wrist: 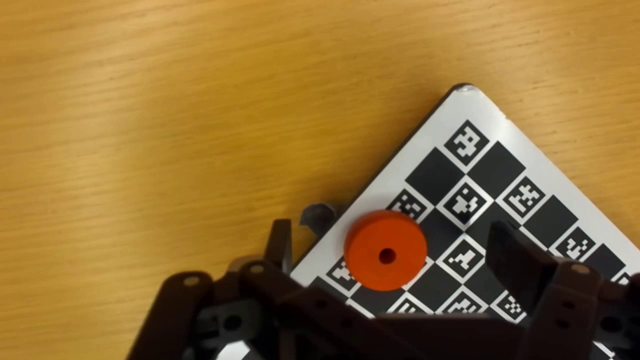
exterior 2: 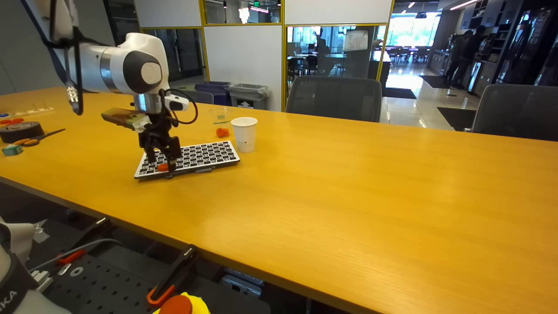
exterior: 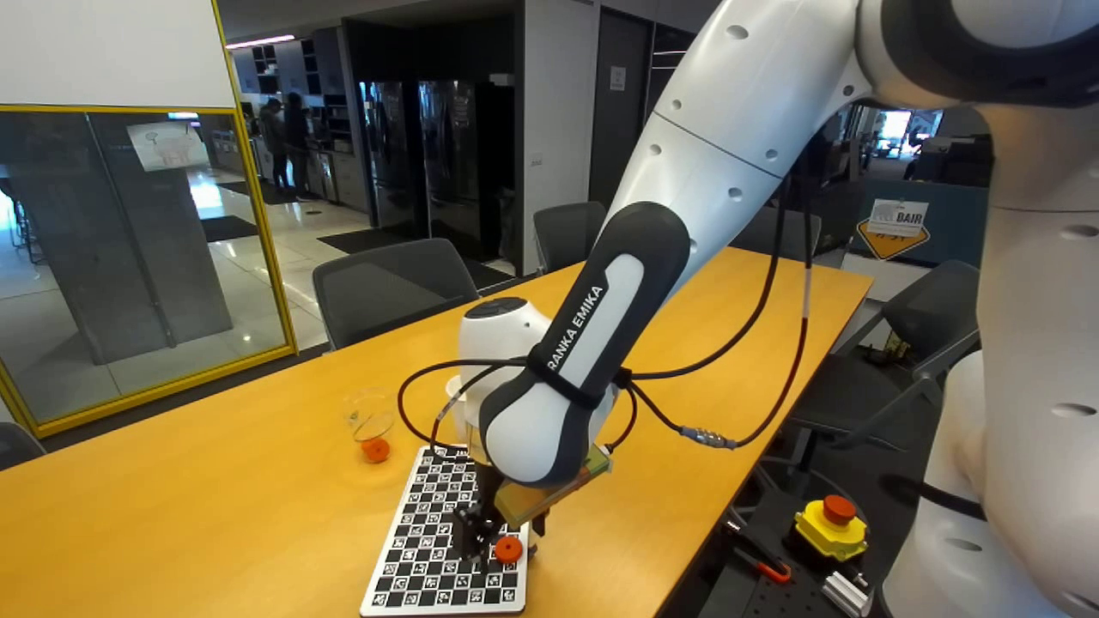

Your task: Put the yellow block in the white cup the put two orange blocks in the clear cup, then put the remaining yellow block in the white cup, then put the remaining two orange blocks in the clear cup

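A round orange block with a centre hole lies on the checkered board; it shows in both exterior views (exterior: 508,549) (exterior 2: 163,167) and in the wrist view (wrist: 385,250). My gripper (wrist: 390,227) is open, its fingers on either side of this block and apart from it; it also shows in both exterior views (exterior: 508,539) (exterior 2: 161,163). The clear cup (exterior: 369,412) (exterior 2: 221,114) stands beyond the board with orange (exterior: 375,450) (exterior 2: 222,132) at its bottom. The white cup (exterior 2: 245,135) stands upright at the board's far end, mostly hidden by the arm elsewhere (exterior: 455,388). No yellow block is in view; the white cup's inside is hidden.
The checkered board (exterior: 412,549) (exterior 2: 213,152) (wrist: 470,102) lies on the wooden table (exterior: 172,532). A black tape roll (exterior 2: 21,131), scissors (exterior 2: 43,137), a green block (exterior 2: 12,150) and a pegged strip (exterior 2: 35,111) lie at one side. Chairs (exterior 2: 335,98) stand along the table.
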{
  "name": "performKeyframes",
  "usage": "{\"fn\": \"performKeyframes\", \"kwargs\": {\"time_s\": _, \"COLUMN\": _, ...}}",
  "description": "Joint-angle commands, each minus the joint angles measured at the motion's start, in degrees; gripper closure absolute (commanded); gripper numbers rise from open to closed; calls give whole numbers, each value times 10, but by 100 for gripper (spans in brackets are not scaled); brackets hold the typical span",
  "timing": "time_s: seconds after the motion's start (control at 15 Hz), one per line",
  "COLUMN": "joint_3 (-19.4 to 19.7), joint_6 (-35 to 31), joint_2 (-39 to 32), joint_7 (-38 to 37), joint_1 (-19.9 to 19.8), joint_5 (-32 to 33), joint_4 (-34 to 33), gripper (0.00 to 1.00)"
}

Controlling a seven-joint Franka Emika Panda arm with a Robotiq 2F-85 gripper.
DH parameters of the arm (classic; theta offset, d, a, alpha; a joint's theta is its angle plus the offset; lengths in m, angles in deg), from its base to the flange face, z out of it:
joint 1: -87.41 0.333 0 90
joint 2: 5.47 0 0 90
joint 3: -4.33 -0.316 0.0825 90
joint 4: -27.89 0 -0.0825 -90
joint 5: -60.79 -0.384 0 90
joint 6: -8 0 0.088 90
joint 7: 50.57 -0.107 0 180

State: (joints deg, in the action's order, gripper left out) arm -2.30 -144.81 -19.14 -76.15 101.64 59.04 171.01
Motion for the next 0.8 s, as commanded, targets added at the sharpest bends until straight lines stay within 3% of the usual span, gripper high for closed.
{"fn": "performKeyframes", "kwargs": {"time_s": 0.0, "joint_3": 3, "joint_6": -17, "joint_2": -4, "joint_7": -6, "joint_1": 2, "joint_5": 0, "joint_4": -2, "gripper": 26}}
{"fn": "performKeyframes", "kwargs": {"time_s": 0.27, "joint_3": 8, "joint_6": -18, "joint_2": -5, "joint_7": -8, "joint_1": 3, "joint_5": 2, "joint_4": -1, "gripper": 57}}
{"fn": "performKeyframes", "kwargs": {"time_s": 0.53, "joint_3": 16, "joint_6": -13, "joint_2": 3, "joint_7": -14, "joint_1": 4, "joint_5": 8, "joint_4": 3, "gripper": 81}}
{"fn": "performKeyframes", "kwargs": {"time_s": 0.73, "joint_3": 17, "joint_6": -11, "joint_2": 4, "joint_7": -19, "joint_1": 5, "joint_5": 12, "joint_4": 3, "gripper": 78}}
